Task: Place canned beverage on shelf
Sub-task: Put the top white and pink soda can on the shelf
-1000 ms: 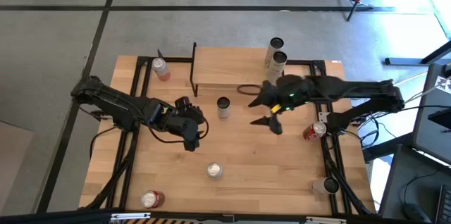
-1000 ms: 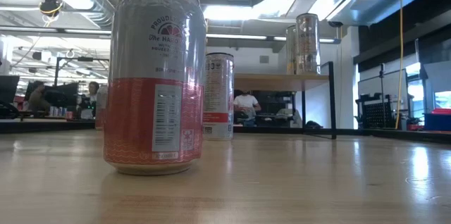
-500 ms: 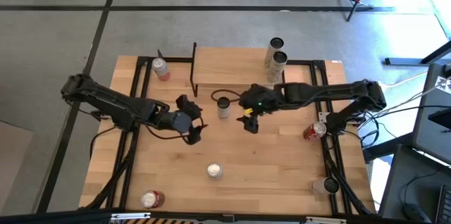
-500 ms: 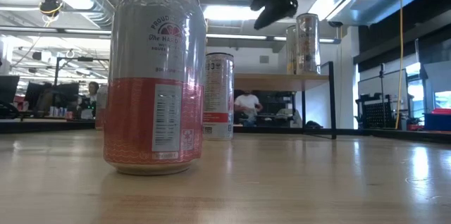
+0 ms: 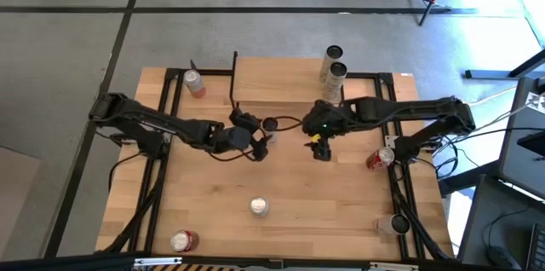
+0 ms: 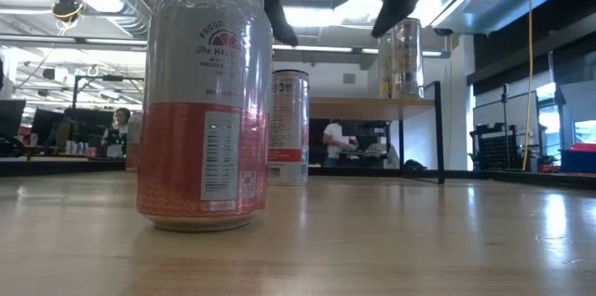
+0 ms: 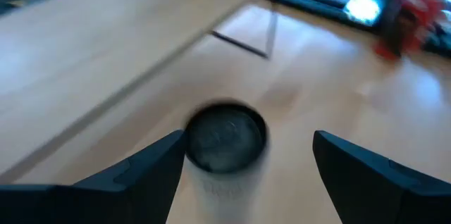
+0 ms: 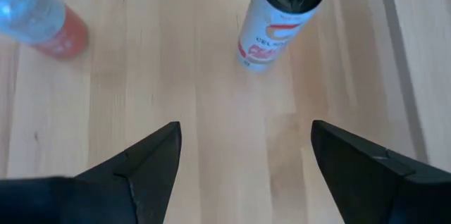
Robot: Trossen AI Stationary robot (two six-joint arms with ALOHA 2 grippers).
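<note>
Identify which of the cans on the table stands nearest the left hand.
The slim white can just in front of the shelf: the open left hand is right beside it, while every other can stands farther off.

Your tabletop carries the shelf at frame top with two cans on it; six more cans stand scattered around.

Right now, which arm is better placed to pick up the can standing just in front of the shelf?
Probably the left. The left gripper hangs right beside the can, open, with the can centred between its jaws in its wrist view. The right gripper, also open, is farther off.
</note>
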